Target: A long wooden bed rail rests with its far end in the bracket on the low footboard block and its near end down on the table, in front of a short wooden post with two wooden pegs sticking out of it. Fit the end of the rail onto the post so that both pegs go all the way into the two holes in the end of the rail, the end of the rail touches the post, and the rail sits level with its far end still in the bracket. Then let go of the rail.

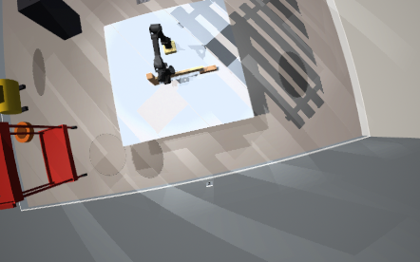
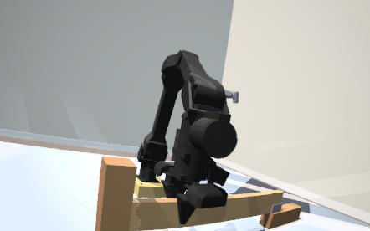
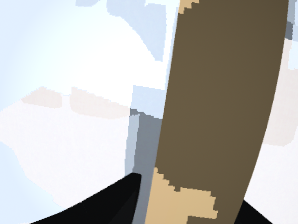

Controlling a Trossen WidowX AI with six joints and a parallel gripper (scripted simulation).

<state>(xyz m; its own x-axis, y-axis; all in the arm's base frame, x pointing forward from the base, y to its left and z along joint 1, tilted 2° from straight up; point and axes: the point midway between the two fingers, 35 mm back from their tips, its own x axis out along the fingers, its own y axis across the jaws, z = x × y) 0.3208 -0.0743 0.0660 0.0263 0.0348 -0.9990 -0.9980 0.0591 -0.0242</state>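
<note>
The long wooden rail (image 1: 188, 72) (image 2: 248, 205) (image 3: 220, 90) stands on edge and looks about level. Its near end meets the post (image 1: 151, 79) (image 2: 115, 192) with no gap visible in the exterior view. No pegs show, and how deep they sit in the holes is hidden. The far end is at the grey bracket (image 2: 276, 207) on the low footboard block (image 1: 209, 69) (image 2: 289, 214). My gripper (image 2: 178, 202) (image 3: 178, 189) is open around the rail near the post end. One finger is on each side, and the wrist view shows a gap between the left finger and the rail.
The arm rises behind the rail from a yellow base block (image 1: 170, 47) (image 2: 149, 188) on the white table (image 1: 215, 102). Off the table are a black box (image 1: 50, 18), a red cart (image 1: 58, 152) and a yellow machine (image 1: 9, 96).
</note>
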